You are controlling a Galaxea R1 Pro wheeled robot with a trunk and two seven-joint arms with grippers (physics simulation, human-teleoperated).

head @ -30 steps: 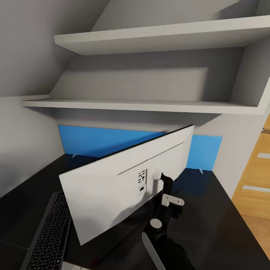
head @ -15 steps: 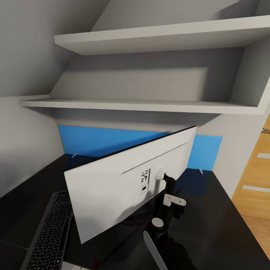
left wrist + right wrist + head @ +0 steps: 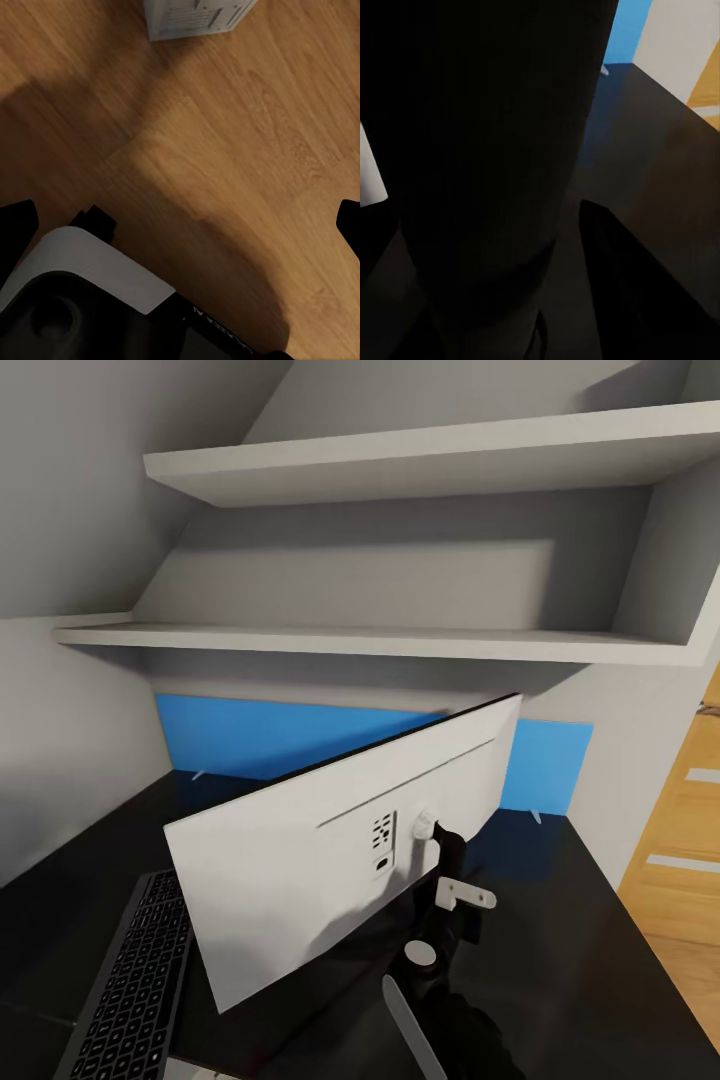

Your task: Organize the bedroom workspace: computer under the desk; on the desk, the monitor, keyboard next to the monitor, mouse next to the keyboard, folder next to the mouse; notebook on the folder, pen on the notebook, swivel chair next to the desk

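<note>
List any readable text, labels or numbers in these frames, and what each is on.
No text here can be read.
Monitor back: small dark markings beside the stand mount, too small to read.
Computer: a printed label of fine lines on its side, too blurred to read.
Keyboard: key legends too small to read.

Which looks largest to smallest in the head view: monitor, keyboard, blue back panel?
1. monitor, close to the camera, which inflates it
2. blue back panel, partly hidden behind the monitor
3. keyboard, cut by the frame edge; its rank against the panel is unsure
</note>
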